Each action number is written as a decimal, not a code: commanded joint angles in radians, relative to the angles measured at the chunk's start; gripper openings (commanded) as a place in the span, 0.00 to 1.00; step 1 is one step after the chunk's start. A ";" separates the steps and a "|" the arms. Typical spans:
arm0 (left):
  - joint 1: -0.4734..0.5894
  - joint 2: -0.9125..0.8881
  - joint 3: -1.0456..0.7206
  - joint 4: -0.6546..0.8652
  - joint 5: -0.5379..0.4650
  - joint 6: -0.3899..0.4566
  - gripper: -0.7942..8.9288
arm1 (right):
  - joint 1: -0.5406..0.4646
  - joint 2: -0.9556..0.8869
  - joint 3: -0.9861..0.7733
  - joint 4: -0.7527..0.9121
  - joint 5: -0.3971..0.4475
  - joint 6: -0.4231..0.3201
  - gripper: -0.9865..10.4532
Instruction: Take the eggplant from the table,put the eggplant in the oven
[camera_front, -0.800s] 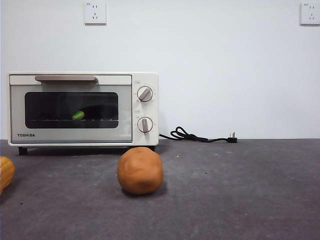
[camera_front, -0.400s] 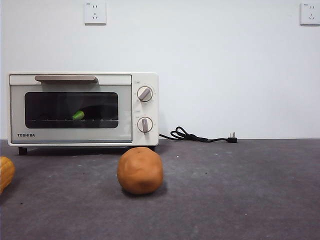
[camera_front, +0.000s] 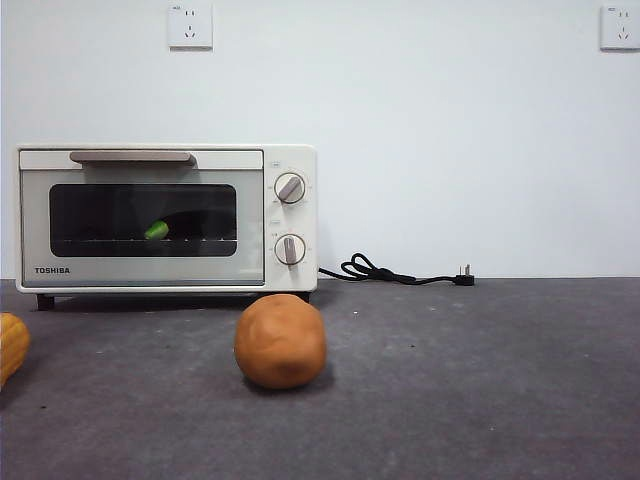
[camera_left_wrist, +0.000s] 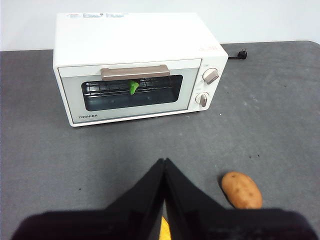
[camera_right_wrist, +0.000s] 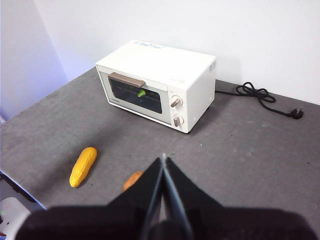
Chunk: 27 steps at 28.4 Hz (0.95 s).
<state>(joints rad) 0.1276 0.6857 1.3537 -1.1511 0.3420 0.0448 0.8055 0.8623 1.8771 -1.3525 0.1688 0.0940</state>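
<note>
Eggplant (camera_front: 160, 229) already sitting inside the oven (camera_front: 290, 160), up on the wire rack (camera_left_wrist: 107, 88) behind the closed glass door (camera_left_wrist: 131, 95); only the green stem cap really readable through the dark glass, purple body mostly lost in the shadow. Well ahead of the left gripper (camera_left_wrist: 163, 162), straight out past its tips, and further off from the right gripper (camera_right_wrist: 164, 159), out ahead and angled away. Oven standing on the grey worktop (camera_front: 480, 380), bar handle (camera_front: 131, 157) across the top of the door, two knobs (camera_front: 290, 188) stacked on the control side, Toshiba logo on the lower door frame. Black power cord (camera_front: 390, 272) coiled on the worktop past the knob side, plug lying loose, not in either wall socket (camera_front: 190, 25). Left gripper clenched, jaws pressed together to a point, nothing between them, hanging above the worktop. Brown potato-like ball (camera_left_wrist: 242, 189) just off to the side of it, not touching; sliver of yellow peeking out right under the jaws. Right gripper pinched together too, nothing held, high over the worktop. Yellow ribbed vegetable (camera_right_wrist: 83, 166) lying off to one side of it, the brown ball partly hidden behind its jaws. Neither arm showing in the front view.
</note>
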 joint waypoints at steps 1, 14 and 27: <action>-0.002 0.000 -0.003 0.003 -0.002 0.008 0.08 | 0.001 -0.001 -0.006 -0.023 0.004 0.009 0.09; -0.002 0.002 -0.003 -0.051 0.008 0.007 0.08 | 0.001 -0.001 -0.006 -0.023 0.004 0.009 0.09; -0.002 0.002 -0.003 -0.018 0.058 0.012 0.08 | 0.001 -0.001 -0.006 -0.023 0.004 0.009 0.09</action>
<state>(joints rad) 0.1276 0.6872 1.3537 -1.1786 0.3958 0.0452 0.8055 0.8623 1.8771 -1.3525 0.1688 0.0940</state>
